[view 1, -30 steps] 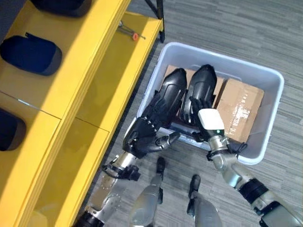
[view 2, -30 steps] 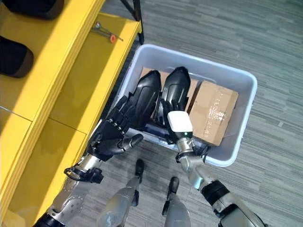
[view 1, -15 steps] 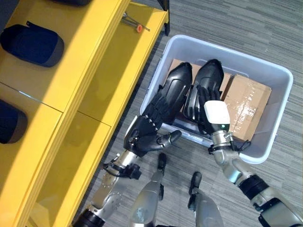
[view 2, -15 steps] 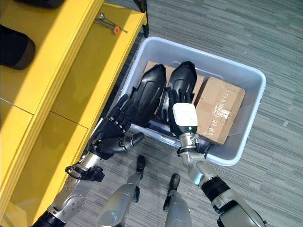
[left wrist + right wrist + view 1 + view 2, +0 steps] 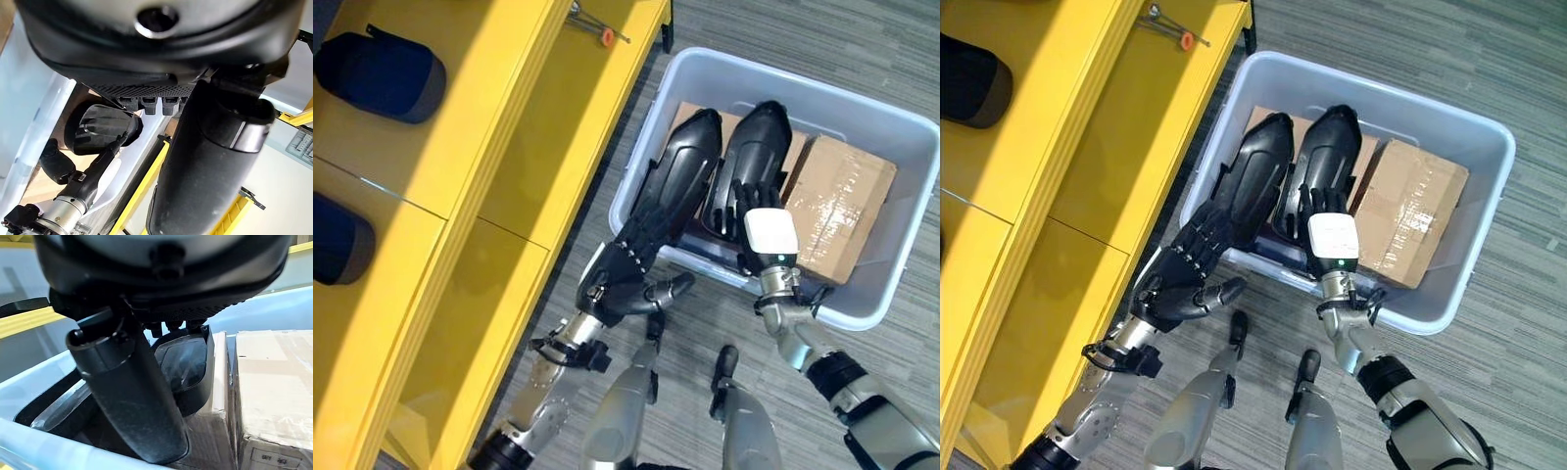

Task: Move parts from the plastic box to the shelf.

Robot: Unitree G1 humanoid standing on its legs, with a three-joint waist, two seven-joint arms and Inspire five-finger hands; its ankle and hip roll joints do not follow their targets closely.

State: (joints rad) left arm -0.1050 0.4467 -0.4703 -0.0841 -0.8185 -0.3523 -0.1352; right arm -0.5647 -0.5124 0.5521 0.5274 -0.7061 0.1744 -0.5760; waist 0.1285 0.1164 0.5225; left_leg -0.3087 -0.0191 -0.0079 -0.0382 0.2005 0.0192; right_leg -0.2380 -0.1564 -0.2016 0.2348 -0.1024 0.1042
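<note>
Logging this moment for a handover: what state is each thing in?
plastic box: open-topped, on the floor, still holding parts
left black part: in the box, left robot hand held above it
right black part: in the box, under the right robot hand
cardboard carton: closed, taped

Orange-tipped tool [image 5: 598,31], grey plank floor [image 5: 862,39]
</note>
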